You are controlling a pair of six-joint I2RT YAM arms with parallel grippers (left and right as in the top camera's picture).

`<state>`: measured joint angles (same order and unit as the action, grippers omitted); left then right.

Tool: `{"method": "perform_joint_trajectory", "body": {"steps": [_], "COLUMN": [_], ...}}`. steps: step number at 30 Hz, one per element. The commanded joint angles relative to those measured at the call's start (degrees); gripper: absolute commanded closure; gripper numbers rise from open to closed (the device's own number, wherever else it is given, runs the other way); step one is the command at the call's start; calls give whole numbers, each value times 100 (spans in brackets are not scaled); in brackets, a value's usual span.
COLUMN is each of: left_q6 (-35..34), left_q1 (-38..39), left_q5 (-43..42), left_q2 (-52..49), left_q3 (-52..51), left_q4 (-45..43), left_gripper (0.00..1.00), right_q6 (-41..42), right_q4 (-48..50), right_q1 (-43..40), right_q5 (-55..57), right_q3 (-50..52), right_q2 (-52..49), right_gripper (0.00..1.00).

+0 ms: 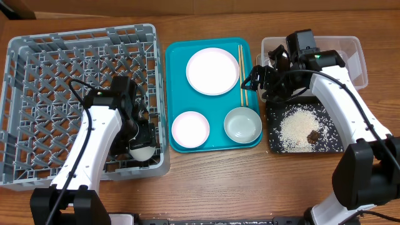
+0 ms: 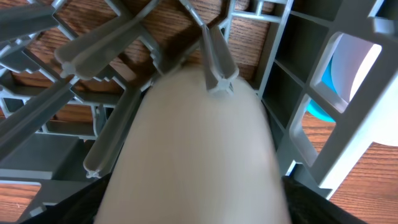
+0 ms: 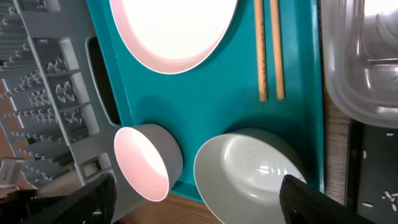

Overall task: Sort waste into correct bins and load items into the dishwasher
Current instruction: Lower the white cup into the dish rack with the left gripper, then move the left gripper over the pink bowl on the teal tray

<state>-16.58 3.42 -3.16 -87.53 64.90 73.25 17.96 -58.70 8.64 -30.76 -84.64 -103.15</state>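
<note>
One pale round cup (image 1: 141, 150) sits in the large grey lattice dish rack's (image 1: 37, 75) corner, left gripper (image 1: 141, 144) opening around it. Unloaded on teal plastic tray (image 1: 177, 94): white round plate (image 1: 213, 70), small pink bowl (image 1: 190, 128), pale green bowl (image 1: 242, 124), thin wooden chopsticks (image 1: 241, 69). Right gripper (image 1: 254, 81) above them, wide open, empty.

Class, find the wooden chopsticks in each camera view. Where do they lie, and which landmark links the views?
Overhead: the chopsticks lie along the right edge of the teal tray.
Left wrist: not in it.
Right wrist: top, right of centre, on the tray.
Shared landmark: the grey rack, in all three.
</note>
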Motion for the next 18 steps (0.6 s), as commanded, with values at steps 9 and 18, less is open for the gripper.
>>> {"method": "perform_joint_trajectory", "body": {"steps": [9,18], "left_q6": [-37,553], "left_q1": [37,151], "left_q5": [11,-852], "left_q2": [-11,-11], "left_q3": [581,2472], "left_q4": [404,695], "left_gripper": [16,17], "right_q6": [-66,-63], "right_q4": [-4,-85], "right_q1": [7,4], "right_q5": [74,70], "right_q3": [-7,-55], "right_q2": [-15,68], "right_gripper": [15,21]}}
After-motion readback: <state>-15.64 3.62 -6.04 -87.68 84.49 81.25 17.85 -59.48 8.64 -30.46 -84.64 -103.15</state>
